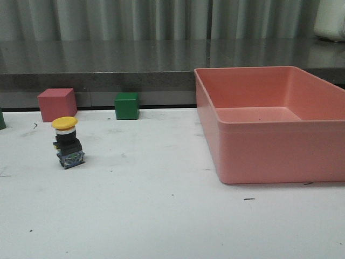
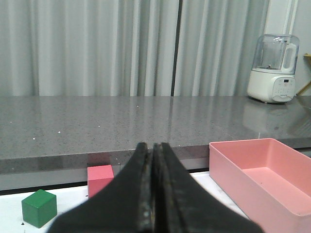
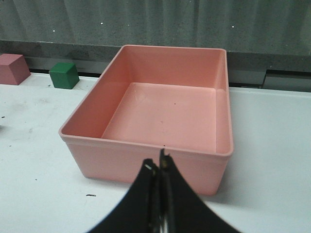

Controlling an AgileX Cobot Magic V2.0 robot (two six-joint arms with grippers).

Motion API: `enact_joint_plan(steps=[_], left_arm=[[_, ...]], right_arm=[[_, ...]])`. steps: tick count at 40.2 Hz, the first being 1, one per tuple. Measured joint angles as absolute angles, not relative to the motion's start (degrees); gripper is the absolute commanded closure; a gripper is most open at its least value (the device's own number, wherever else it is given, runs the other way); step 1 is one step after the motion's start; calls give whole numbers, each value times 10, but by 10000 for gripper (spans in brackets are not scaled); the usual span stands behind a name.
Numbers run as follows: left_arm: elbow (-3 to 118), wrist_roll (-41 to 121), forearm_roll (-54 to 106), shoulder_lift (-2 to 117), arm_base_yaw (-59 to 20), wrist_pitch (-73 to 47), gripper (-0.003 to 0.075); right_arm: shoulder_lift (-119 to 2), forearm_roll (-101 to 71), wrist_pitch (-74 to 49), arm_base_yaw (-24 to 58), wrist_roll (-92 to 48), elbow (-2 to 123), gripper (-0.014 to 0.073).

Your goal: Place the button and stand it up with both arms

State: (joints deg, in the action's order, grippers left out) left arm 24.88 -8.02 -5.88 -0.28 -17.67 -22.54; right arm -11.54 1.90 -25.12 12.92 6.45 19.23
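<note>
The button (image 1: 67, 142) stands upright on the white table at the left, yellow cap on top, black body and dark blocky base below. It shows in the front view only. No arm shows in the front view. My left gripper (image 2: 153, 145) is shut and empty, raised and facing the grey counter. My right gripper (image 3: 156, 162) is shut and empty, raised and facing the pink bin (image 3: 146, 160).
A pink open bin (image 1: 269, 156) fills the right of the table. A pink cube (image 1: 56, 104) and a green cube (image 1: 126, 106) sit at the table's back edge, left of the bin. A grey counter (image 2: 121, 121) runs behind, with a white appliance (image 2: 274, 68) on it.
</note>
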Motion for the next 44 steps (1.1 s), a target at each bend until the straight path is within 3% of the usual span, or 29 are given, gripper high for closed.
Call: enact_joint_plan(steps=[14,29,44], left_arm=[[217,-80,-58,-3,-164,-220,740],[91,-81,-22,-3,-16,-214,740],[29,-81,-21,-3,-6,-163,740]], right_arm=[[-115,19,-251,129,65,192,660],[-115,19,-251,129,65,192,660],[-115,19,-251,129,65,192,660]])
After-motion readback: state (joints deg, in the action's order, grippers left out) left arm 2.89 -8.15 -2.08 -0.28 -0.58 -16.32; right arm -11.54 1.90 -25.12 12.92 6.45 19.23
